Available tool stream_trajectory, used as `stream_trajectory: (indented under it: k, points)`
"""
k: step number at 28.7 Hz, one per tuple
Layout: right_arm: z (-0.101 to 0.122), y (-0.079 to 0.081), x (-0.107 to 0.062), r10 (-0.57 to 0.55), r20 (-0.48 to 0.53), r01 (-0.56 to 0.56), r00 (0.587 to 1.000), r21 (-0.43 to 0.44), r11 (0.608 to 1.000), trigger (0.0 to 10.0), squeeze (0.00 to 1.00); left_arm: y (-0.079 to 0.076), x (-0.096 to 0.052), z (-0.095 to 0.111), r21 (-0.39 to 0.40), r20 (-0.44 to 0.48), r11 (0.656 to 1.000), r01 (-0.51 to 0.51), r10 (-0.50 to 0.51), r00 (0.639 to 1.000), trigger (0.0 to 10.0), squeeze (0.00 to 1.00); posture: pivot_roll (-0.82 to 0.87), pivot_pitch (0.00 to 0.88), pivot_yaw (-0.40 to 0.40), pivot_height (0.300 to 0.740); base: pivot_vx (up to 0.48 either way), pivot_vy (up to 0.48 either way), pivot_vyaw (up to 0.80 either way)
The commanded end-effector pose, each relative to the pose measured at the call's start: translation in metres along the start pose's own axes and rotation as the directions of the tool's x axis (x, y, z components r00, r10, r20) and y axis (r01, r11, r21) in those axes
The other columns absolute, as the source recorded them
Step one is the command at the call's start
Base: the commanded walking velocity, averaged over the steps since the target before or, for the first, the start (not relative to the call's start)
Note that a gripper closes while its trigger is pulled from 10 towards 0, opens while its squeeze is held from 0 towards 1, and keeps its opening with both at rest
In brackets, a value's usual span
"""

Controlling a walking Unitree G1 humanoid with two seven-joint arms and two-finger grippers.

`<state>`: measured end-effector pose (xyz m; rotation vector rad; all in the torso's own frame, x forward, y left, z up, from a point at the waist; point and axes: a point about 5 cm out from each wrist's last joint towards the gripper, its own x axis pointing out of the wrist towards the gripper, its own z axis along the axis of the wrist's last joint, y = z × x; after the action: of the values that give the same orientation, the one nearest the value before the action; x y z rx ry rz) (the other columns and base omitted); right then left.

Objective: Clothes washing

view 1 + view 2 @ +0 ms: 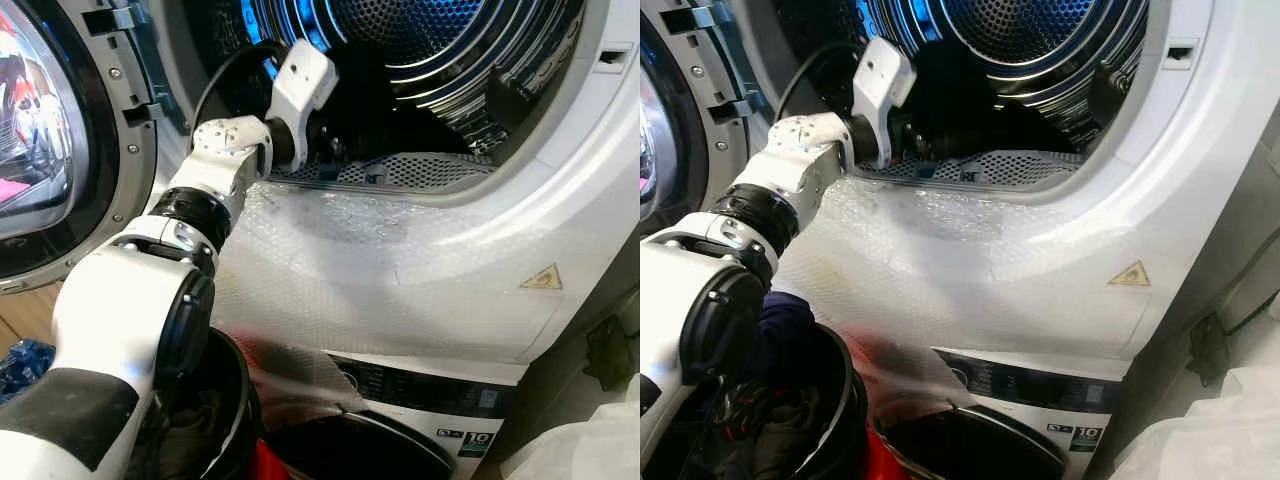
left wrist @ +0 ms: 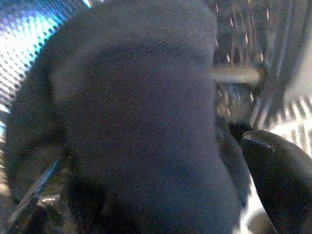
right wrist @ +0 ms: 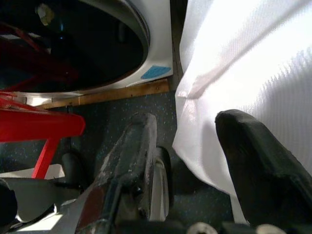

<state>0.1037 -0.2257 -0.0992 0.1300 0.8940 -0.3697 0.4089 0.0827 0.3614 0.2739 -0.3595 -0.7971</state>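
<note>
My left arm [image 1: 230, 150] reaches through the round opening into the upper machine's drum [image 1: 420, 40], which is lit blue inside. The left gripper [image 2: 151, 190] is open around a dark navy garment [image 2: 136, 112] that bulges between its black fingers [image 2: 278, 175], just past the perforated lip [image 1: 420, 170] of the opening. The machine's door [image 1: 40, 130] stands open at the left. My right gripper [image 3: 187, 122] hangs low over the speckled floor, open, with nothing between its fingers.
A black basket [image 1: 845, 400] with dark clothes [image 1: 780, 330] stands at the lower left, before the lower machine [image 1: 400, 400]. Bubble wrap [image 1: 380, 270] covers the front panel. White fabric [image 3: 253, 63] lies at the right. A red frame [image 3: 34, 124] sits by the lower door.
</note>
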Motion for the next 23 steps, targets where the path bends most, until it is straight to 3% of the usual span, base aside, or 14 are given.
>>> stream_trajectory:
  k: [1, 4, 7, 9, 10, 11, 14, 18, 21, 22, 23]
  points:
    - [0.0, 0.006, 0.0, 0.008, 0.007, -0.008, 1.0, 0.004, 1.0, 10.0, 0.0, 0.01, -0.001, 0.032, 0.067, 0.114, 0.997, -0.028, 0.021, 0.993, 10.0, 1.0, -0.06, 0.0, 0.118, 0.74, 0.0, 0.0, 0.0]
    - [0.002, 0.01, 0.001, 0.01, 0.013, -0.01, 1.0, 0.01, 1.0, 10.0, 0.0, 0.015, -0.007, 0.038, 0.032, 0.207, 0.999, -0.037, 0.03, 0.978, 10.0, 1.0, -0.06, 0.0, 0.122, 0.74, 0.0, 0.0, 0.0]
    - [0.003, 0.011, 0.001, 0.012, 0.015, -0.012, 1.0, 0.012, 1.0, 10.0, 0.0, 0.016, -0.009, 0.037, 0.03, 0.213, 0.999, -0.042, 0.035, 0.976, 10.0, 1.0, -0.06, 0.0, 0.122, 0.74, 0.0, 0.0, 0.0]
    - [0.004, 0.011, 0.002, 0.011, 0.018, -0.011, 1.0, 0.014, 1.0, 10.0, 0.0, 0.013, -0.011, 0.017, 0.046, 0.114, 0.999, -0.003, -0.002, 0.993, 10.0, 1.0, -0.05, 0.0, 0.119, 0.74, 0.0, 0.0, 0.0]
    - [0.004, 0.011, 0.002, 0.011, 0.018, -0.011, 1.0, 0.014, 1.0, 10.0, 0.0, 0.013, -0.011, 0.017, 0.046, 0.114, 0.999, -0.003, -0.002, 0.993, 10.0, 1.0, -0.05, 0.0, 0.119, 0.74, 0.0, 0.0, 0.0]
    - [0.003, 0.011, 0.001, 0.012, 0.017, -0.012, 1.0, 0.013, 1.0, 10.0, 0.0, 0.002, -0.016, -0.007, 0.126, -0.043, 0.978, 0.163, -0.159, 0.986, 10.0, 1.0, -0.05, 0.001, 0.12, 0.74, 0.0, 0.0, 0.0]
    - [0.003, 0.01, 0.001, 0.011, 0.018, -0.011, 1.0, 0.013, 1.0, 10.0, 0.0, 0.001, -0.018, -0.006, 0.166, -0.054, 0.963, 0.212, -0.206, 0.977, 10.0, 1.0, -0.06, 0.004, 0.121, 0.74, 0.0, 0.0, 0.0]
    - [0.002, 0.007, 0.001, 0.0, 0.019, -0.001, 1.0, 0.019, 1.0, 10.0, 0.0, 0.015, -0.018, 0.029, 0.197, 0.141, 0.979, 0.042, -0.071, 0.988, 10.0, 1.0, -0.05, 0.005, 0.12, 0.74, 0.0, 0.0, 0.0]
    - [0.002, 0.007, 0.001, -0.003, 0.018, 0.002, 1.0, 0.021, 1.0, 10.0, 0.0, 0.014, -0.019, 0.042, 0.241, 0.21, 0.968, 0.063, -0.115, 0.971, 10.0, 1.0, -0.05, 0.0, 0.12, 0.74, 0.0, 0.0, 0.0]
    - [0.002, 0.007, 0.001, -0.004, 0.019, 0.004, 1.0, 0.025, 1.0, 10.0, 0.0, 0.011, -0.019, 0.048, 0.274, 0.238, 0.957, 0.098, -0.166, 0.957, 10.0, 0.25, -0.05, 0.0, 0.119, 0.74, 0.0, 0.0, 0.0]
    - [0.003, 0.008, 0.001, -0.005, 0.021, 0.004, 1.0, 0.027, 1.0, 10.0, 0.0, 0.007, -0.02, 0.053, 0.302, 0.265, 0.945, 0.124, -0.208, 0.942, 10.0, 0.0, -0.05, 0.0, 0.118, 0.74, 0.0, 0.0, 0.0]
